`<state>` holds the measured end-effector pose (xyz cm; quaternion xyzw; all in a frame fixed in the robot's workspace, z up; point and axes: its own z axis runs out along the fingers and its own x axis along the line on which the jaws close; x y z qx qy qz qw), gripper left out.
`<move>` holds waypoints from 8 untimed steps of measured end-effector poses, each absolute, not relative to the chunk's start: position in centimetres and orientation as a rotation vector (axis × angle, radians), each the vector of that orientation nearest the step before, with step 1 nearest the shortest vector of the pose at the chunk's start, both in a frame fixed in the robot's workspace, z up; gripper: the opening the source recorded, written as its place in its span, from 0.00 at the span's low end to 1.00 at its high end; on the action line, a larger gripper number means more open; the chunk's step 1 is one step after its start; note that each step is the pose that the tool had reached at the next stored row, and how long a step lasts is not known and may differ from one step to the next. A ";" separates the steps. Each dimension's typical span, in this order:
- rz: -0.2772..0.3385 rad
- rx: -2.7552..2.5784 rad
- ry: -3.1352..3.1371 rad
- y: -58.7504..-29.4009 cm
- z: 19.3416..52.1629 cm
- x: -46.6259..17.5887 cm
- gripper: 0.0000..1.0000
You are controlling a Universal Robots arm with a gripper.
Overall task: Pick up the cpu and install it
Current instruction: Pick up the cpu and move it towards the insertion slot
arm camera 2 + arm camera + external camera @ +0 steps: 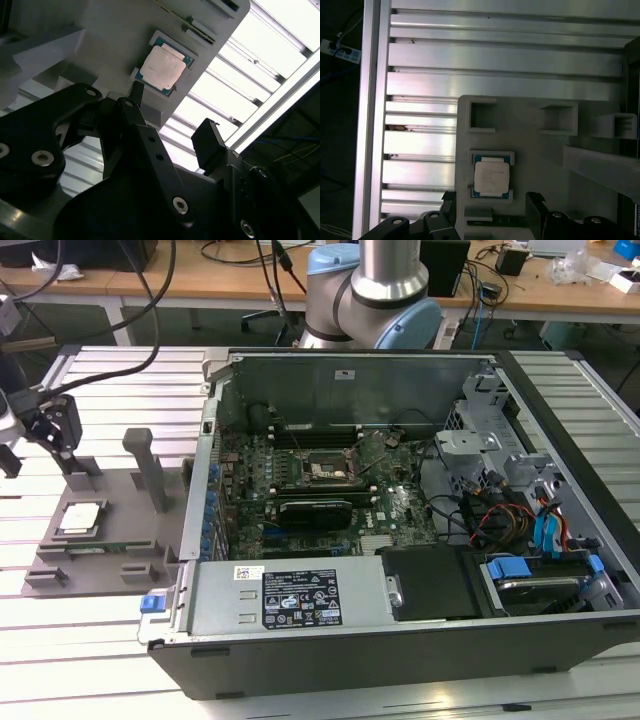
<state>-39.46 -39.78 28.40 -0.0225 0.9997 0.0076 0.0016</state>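
Exterior view: the cpu [80, 518] sat in a recess of the grey fixture plate [120, 490], near its edge at the exterior view's left. The gripper [52, 426] hung over that plate.

Second wrist view: the gripper [172, 120] stood wide apart and empty, clear of the cpu [161, 69].

First wrist view: the cpu [491, 178] lay seated in its recess, untouched.

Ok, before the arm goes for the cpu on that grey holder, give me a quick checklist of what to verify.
1. The cpu lies flat in its pocket on the grey holder: ok.
2. The tool is open, with nothing between its fingers: ok.
3. The tool is lined up with the cpu, one finger to each side of it in the first wrist view, not touching: looks ok.
4. The upright post on the holder stands apart from the cpu: ok.
5. The motherboard socket is open and free of a chip: cannot tell.
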 end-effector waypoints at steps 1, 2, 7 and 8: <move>0.024 -0.071 3.137 -39.8 28.3 -39.5 0.66; 0.024 -0.071 3.137 -39.8 28.1 -39.5 0.66; 0.011 -0.071 3.138 -39.8 27.1 -38.9 0.66; -0.002 -0.072 3.138 -39.8 26.4 -38.6 0.66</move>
